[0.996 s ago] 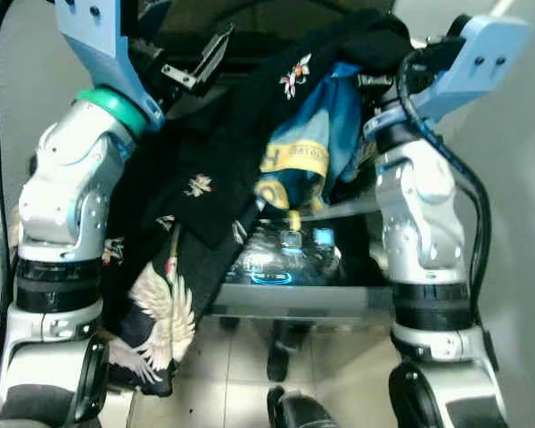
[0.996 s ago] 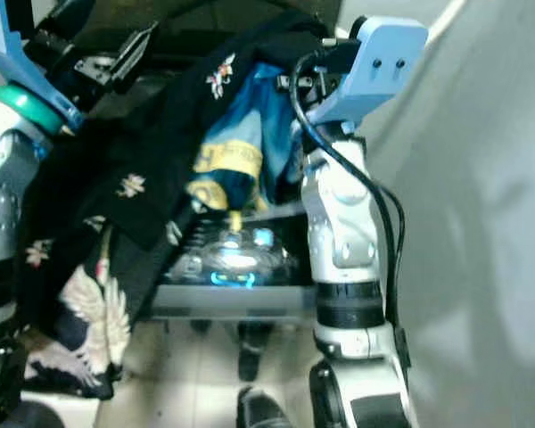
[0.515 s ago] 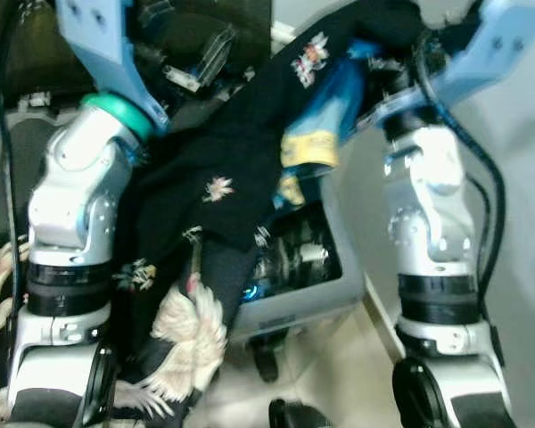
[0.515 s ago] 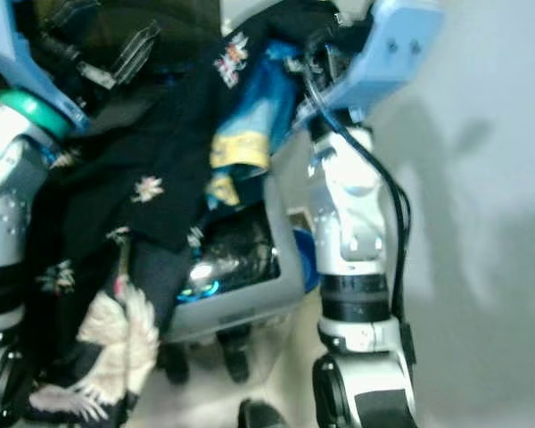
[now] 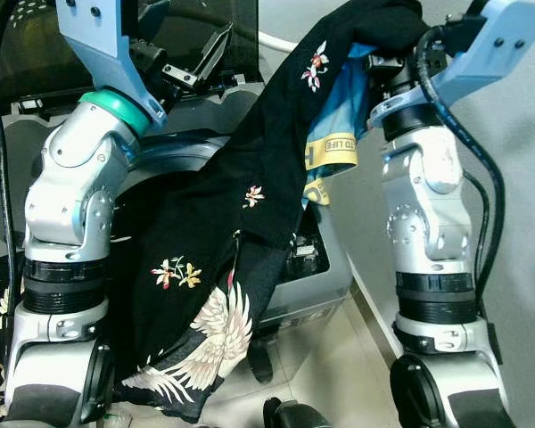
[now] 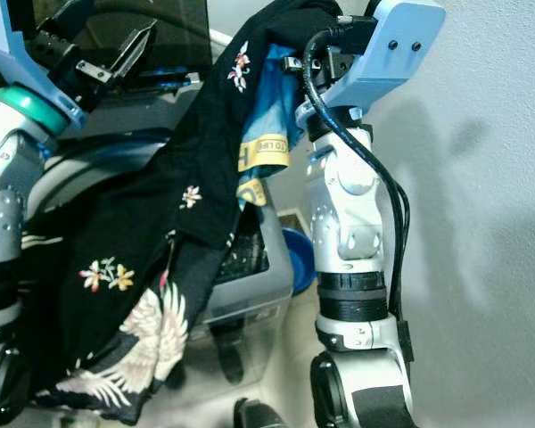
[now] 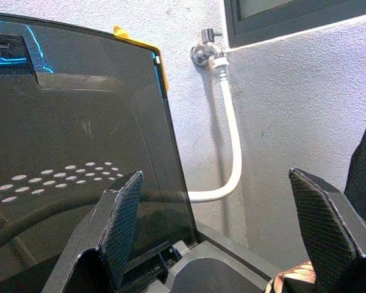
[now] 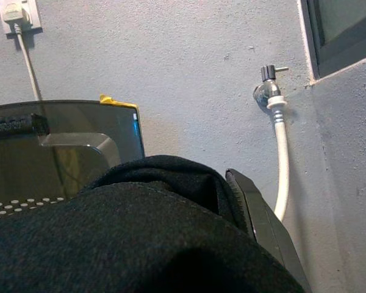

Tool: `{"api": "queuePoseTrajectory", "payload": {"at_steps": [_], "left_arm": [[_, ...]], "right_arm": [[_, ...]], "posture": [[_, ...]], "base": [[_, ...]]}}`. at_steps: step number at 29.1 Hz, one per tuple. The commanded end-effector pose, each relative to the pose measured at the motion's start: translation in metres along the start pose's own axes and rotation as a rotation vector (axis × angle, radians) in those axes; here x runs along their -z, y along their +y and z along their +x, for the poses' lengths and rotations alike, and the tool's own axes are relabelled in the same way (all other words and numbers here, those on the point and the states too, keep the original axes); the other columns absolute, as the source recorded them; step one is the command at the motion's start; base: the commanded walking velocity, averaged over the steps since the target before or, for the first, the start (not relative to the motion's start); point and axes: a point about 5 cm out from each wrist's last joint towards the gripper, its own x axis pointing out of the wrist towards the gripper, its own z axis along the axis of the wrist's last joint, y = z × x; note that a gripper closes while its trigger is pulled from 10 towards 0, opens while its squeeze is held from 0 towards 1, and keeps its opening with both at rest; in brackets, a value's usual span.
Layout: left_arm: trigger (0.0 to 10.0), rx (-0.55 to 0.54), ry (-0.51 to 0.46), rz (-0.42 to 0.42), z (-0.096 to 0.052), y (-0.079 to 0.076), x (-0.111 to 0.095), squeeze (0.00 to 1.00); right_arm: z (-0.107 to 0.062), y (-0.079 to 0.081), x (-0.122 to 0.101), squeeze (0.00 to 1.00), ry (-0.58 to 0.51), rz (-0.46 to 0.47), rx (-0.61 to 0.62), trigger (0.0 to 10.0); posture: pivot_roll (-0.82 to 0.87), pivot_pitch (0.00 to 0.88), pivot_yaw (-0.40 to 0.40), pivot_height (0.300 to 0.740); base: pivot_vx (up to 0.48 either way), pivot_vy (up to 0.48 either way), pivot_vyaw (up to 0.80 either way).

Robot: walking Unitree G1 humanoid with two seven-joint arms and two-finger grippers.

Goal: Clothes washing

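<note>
A long black garment embroidered with flowers and white cranes hangs from my raised right gripper down to the floor. A blue garment with a yellow band is bunched up with it. In the right wrist view the black cloth covers the gripper, with one finger pressed against it. My left gripper is raised at the left above the grey top-loading washing machine. Its fingers stand open with nothing between them, facing the upright dark lid.
A tap with a white hose is on the grey wall behind the machine. A wall socket sits higher on that wall. The wall runs close along my right arm. A blue object lies low beside the machine.
The camera has swung, bringing the washing machine and its open lid into view. The clothes still hang from my right gripper, and the black garment now drapes lower across the machine's front.
</note>
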Motion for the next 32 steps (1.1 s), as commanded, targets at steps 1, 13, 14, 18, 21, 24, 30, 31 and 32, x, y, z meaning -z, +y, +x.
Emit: {"api": "queuePoseTrajectory", "payload": {"at_steps": [1, 13, 14, 18, 21, 24, 30, 31, 32], "left_arm": [[10.0, -0.007, 0.008, 0.010, -0.002, 0.001, 0.001, 0.00], [10.0, -0.025, 0.004, 0.009, -0.001, 0.003, 0.001, 0.00], [10.0, -0.022, 0.002, 0.012, -0.001, 0.002, 0.001, 0.00], [10.0, -0.021, -0.008, 0.008, -0.001, 0.001, -0.001, 0.00], [10.0, -0.022, -0.008, 0.008, -0.001, 0.001, -0.001, 0.00], [10.0, -0.028, -0.002, 0.014, 0.000, 0.002, 0.000, 0.00], [10.0, -0.028, 0.003, 0.045, -0.001, 0.003, 0.001, 0.00], [10.0, -0.017, -0.018, 0.067, -0.001, 0.008, -0.004, 0.00], [10.0, -0.017, -0.018, 0.067, -0.001, 0.008, -0.004, 0.00]], "right_arm": [[0.001, 0.002, -0.003, 0.00, -0.018, 0.009, -0.005, 10.0], [0.002, 0.003, -0.001, 0.00, -0.014, 0.008, -0.012, 10.0], [0.002, 0.003, -0.001, 0.00, -0.014, 0.008, -0.013, 10.0], [0.002, 0.003, -0.001, 0.00, -0.014, 0.007, -0.015, 10.0], [0.002, 0.004, -0.001, 0.00, -0.015, 0.007, -0.016, 10.0], [0.001, 0.005, -0.001, 0.00, -0.014, 0.008, -0.021, 10.0], [0.001, 0.012, -0.001, 0.00, -0.013, -0.030, -0.099, 10.0], [0.003, 0.025, -0.006, 0.00, -0.017, -0.028, -0.238, 10.0], [0.003, 0.025, -0.006, 0.00, -0.017, -0.028, -0.238, 10.0]], "posture": [[0.05, 0.082, 0.060, 0.740], [0.05, 0.076, 0.058, 0.740], [0.05, 0.076, 0.058, 0.740], [0.05, 0.073, 0.058, 0.740], [0.05, 0.069, 0.057, 0.740], [0.05, 0.065, 0.058, 0.740], [0.05, 0.064, 0.059, 0.740], [0.05, 0.066, 0.063, 0.740], [0.05, 0.066, 0.063, 0.740]], "base": [[0.000, 0.315, 0.00], [0.000, 0.401, 0.00], [0.000, 0.000, 0.00], [0.000, 0.000, 0.00], [0.000, 0.000, 0.00], [0.000, 0.000, 0.00], [0.000, 0.000, 0.00], [0.000, 0.000, 0.00], [0.000, 0.000, 0.00]]}}
